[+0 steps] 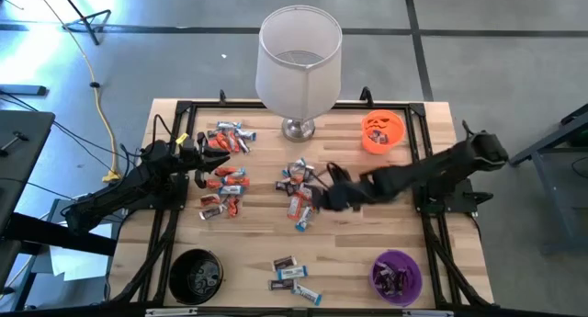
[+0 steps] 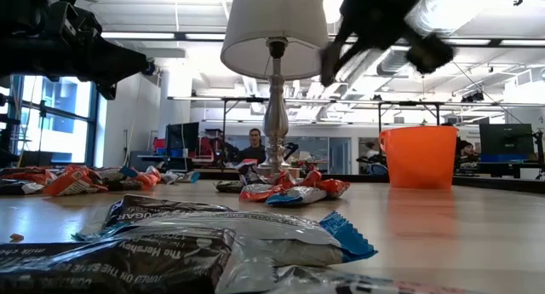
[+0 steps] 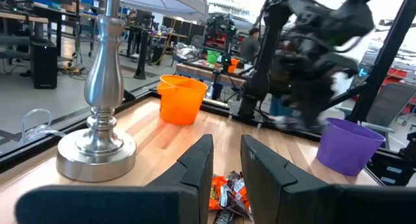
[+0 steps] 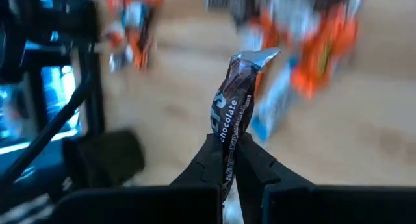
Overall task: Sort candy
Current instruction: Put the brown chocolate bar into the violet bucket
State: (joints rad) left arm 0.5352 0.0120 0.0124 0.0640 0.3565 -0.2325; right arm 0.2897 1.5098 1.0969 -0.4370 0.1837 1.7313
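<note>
Wrapped mini candy bars lie in piles on the wooden table: two piles on the left [image 1: 225,184] [image 1: 230,138], one in the middle [image 1: 299,184] and a few near the front edge [image 1: 294,276]. My right gripper [image 1: 323,196] hovers above the middle pile, shut on a dark brown candy bar [image 4: 233,110]. My left gripper [image 1: 197,161] is open and raised over the left piles; in its wrist view orange and brown candy [image 3: 227,195] shows below the gap between its fingers [image 3: 224,165]. My right gripper pinches the dark brown bar by one end [image 4: 227,146] between its two fingertips. The bar sticks out beyond the fingers, in line with them, its crimped free end [image 4: 257,56] farthest from the gripper. It is lifted clear of the table.
A tall lamp with a white shade [image 1: 299,50] and silver foot [image 1: 297,129] stands at the far middle. An orange bowl [image 1: 382,131] sits far right, a purple bowl [image 1: 396,274] holding some candy near right, a black bowl [image 1: 196,274] near left. People sit in the room beyond.
</note>
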